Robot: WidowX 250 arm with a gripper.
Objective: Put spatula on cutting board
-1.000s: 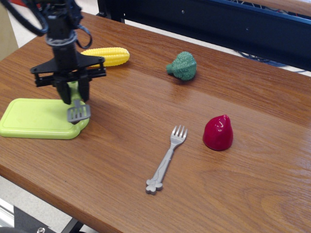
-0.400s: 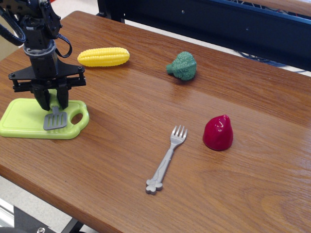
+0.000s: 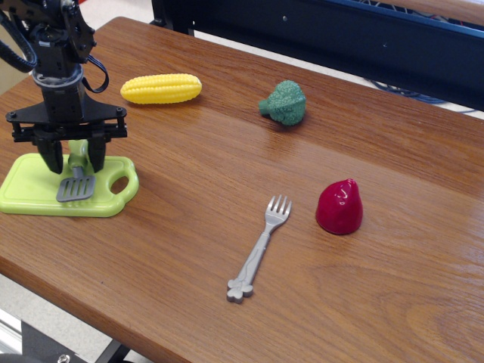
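Observation:
The lime-green cutting board (image 3: 30, 190) lies at the table's left front, its oval handle hole toward the right. The spatula (image 3: 76, 187) rests on the board, grey slotted head toward the front and light-green handle pointing up between my fingers. My gripper (image 3: 74, 160) hangs straight above the board. Its two black fingers (image 3: 54, 157) stand apart on either side of the handle with gaps showing, so it is open.
A yellow corn cob (image 3: 161, 88) lies behind the board. A green broccoli (image 3: 284, 103) sits at the middle back, a grey plastic fork (image 3: 259, 249) at the middle front, and a red strawberry-like toy (image 3: 339, 206) to its right. The table's front edge runs close below the board.
The gripper carried the spatula left over the board and lowered it. The fingers then spread apart, and the spatula now lies on the board.

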